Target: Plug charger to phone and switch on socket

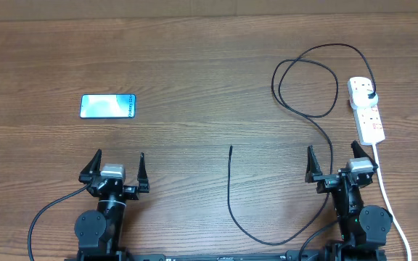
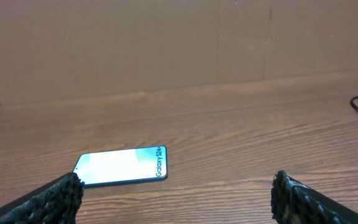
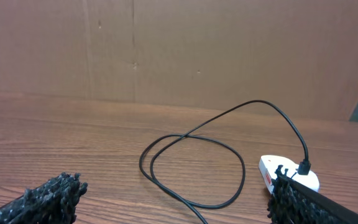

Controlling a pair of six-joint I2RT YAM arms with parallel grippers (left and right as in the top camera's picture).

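The phone [image 1: 107,106] lies flat at the left with its cyan screen lit; the left wrist view shows it [image 2: 122,167] with "Galaxy S24" text. The socket [image 1: 366,109], a white power strip, lies at the right, and the right wrist view shows its far end [image 3: 289,172]. The charger's black plug [image 1: 369,94] sits in it. The black cable [image 1: 305,72] loops on the table, and its connector tip [image 1: 231,148] lies free at the centre. My left gripper [image 1: 115,171] is open and empty, below the phone. My right gripper [image 1: 334,163] is open and empty, below the socket.
The socket's white cord [image 1: 390,206] runs down past my right arm to the front edge. The black cable [image 1: 267,239] curves close in front of my right arm. A brown wall stands behind the wooden table [image 1: 194,65].
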